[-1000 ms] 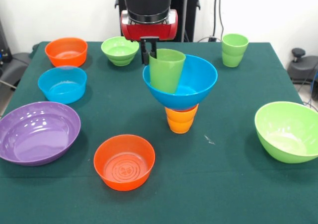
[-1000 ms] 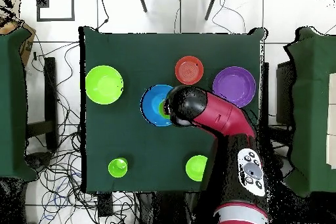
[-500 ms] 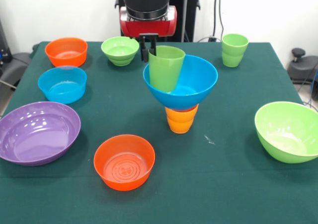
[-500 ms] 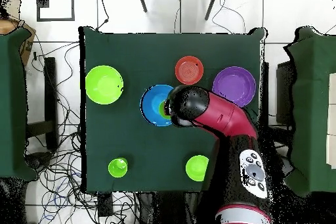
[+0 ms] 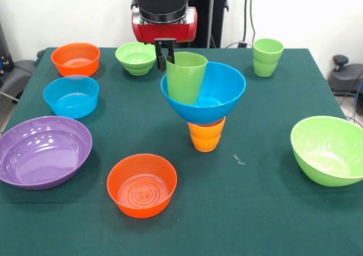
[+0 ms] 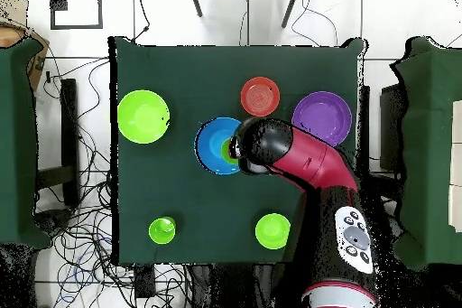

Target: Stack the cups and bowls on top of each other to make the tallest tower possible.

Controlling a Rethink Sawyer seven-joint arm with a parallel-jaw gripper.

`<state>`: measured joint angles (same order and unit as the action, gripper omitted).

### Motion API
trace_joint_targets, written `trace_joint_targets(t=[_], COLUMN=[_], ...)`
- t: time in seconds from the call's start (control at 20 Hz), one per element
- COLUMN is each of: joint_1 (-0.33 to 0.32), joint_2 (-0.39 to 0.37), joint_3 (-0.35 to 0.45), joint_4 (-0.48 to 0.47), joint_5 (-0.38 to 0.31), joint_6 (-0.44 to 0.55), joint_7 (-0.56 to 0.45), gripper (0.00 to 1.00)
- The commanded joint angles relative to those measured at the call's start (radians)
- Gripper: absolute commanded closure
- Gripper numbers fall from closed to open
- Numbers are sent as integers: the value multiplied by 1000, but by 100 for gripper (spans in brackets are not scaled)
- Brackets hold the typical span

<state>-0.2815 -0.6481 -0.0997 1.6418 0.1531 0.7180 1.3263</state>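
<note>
L of the tower (image 5: 205, 105): purple bowl (image 5: 42, 151), light blue bowl (image 5: 71, 96), orange bowl (image 5: 142, 184) on the tabletop (image 5: 255, 210). Tower = orange cups (image 5: 206, 135) under blue bowl (image 5: 218, 94), w/ green cup (image 5: 185, 77) leaning inside; pincer (image 5: 165, 54) pinches that cup's rim. R of tower: green cup stack (image 5: 267, 57), lime bowl (image 5: 328, 150).

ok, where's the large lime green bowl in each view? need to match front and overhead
Front view: the large lime green bowl sits at the right edge, on the near half of the table.
Overhead view: same bowl, table's left side, upper half.
Shared landmark: the blue bowl, mid-table in both.
</note>
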Motion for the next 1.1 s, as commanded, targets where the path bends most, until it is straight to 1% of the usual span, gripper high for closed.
trace_joint_targets(t=[0.05,0.2,0.4,0.6,0.75,0.85,1.1], joint_1=[-19,-24,-1,14,17,43,144], joint_2=[30,29,25,34,33,33,19], joint_3=[109,117,83,64,62,35,-82], joint_4=[28,35,16,-4,-10,-38,-112], joint_5=[-27,-22,-62,-81,-73,-84,-144], joint_6=[49,44,53,65,75,102,196], joint_7=[56,55,62,68,79,106,179], gripper=[100,100,100,100,100,100,100])
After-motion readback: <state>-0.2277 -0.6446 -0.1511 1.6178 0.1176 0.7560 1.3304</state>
